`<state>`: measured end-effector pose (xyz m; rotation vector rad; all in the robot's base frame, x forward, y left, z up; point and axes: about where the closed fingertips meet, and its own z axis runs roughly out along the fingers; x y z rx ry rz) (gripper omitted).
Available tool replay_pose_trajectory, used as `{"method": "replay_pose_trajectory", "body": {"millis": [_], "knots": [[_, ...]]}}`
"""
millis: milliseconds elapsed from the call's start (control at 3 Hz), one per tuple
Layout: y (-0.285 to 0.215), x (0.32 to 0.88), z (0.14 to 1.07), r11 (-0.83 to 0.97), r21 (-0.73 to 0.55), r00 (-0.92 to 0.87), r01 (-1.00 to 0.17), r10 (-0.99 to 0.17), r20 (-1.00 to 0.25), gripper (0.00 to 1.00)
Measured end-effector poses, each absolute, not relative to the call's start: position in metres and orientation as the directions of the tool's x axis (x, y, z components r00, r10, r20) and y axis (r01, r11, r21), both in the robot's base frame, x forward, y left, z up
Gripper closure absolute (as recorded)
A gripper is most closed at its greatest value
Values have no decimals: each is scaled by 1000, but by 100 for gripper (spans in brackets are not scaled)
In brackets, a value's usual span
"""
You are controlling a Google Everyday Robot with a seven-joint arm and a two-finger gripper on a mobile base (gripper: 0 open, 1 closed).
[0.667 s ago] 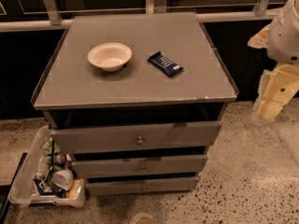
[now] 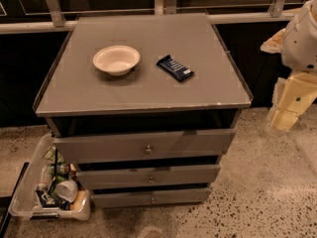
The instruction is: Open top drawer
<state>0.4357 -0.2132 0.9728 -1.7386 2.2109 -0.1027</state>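
Note:
The grey cabinet (image 2: 143, 90) has three drawers. The top drawer (image 2: 99, 147) has the widest and tallest front, with a small round brass knob (image 2: 147, 149) at its centre. Its front stands a little forward of the two lower drawers (image 2: 109, 176), and a dark gap shows above it. My gripper (image 2: 287, 108), cream-coloured, hangs off the cabinet's right side, higher than the cabinet top and well apart from the knob. It holds nothing that I can see.
A white bowl (image 2: 116, 60) and a dark blue snack bar (image 2: 175, 68) lie on the cabinet top. A clear bin (image 2: 29, 202) of cups and wrappers sits on the floor at the lower left. Speckled floor spreads out in front and to the right.

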Motion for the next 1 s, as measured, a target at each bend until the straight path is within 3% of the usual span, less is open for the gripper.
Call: {"method": "replay_pose_trajectory", "body": {"millis": [1000], "knots": [[-191,419,924,132,-298,-30,-945,-945,-325,0]]}}
